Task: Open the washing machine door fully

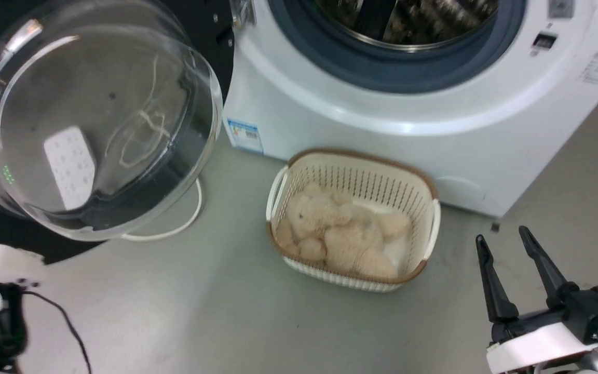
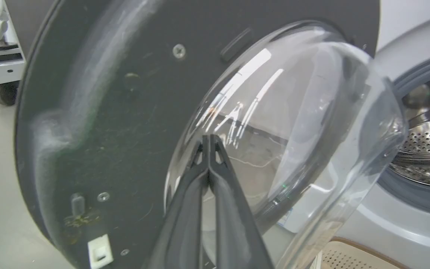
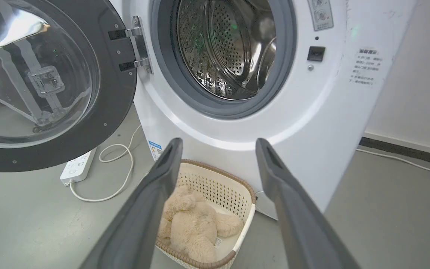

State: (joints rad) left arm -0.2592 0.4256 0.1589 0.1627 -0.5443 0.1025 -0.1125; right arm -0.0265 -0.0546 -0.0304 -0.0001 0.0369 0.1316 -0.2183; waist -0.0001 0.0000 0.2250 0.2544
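1. Grey floor [image 1: 200, 311] ran under everything, and the white washing machine [image 3: 342, 112] stood on it beside a pale wall.
2. The washing machine door [image 3: 110, 104] hung swung out on its metal hinge [image 3: 138, 48], at the left of the opening in the right wrist view. Its black ring and bulging glass bowl were well clear of the steel drum [image 3: 233, 48], which lay fully uncovered inside its grey gasket.
3. The left claw [image 2: 209, 137] had its two dark fingers pressed together to the tips, with nothing between them. In the left wrist view the tips lay over the glass bowl on the door's inner side; whether they touched the glass could not be told.
4. The right claw [image 1: 502, 234] was spread wide and held nothing. It hung above the floor at the lower right of the head view, apart from the machine and the door.
5. A cream basket [image 1: 366, 179] sat on the floor just in front of the machine, below the drum, with a beige plush toy [image 1: 340, 234] lying in it.
6. A white power strip [image 3: 78, 168] and its looped cable [image 3: 121, 179] lay on the floor beneath the open door.
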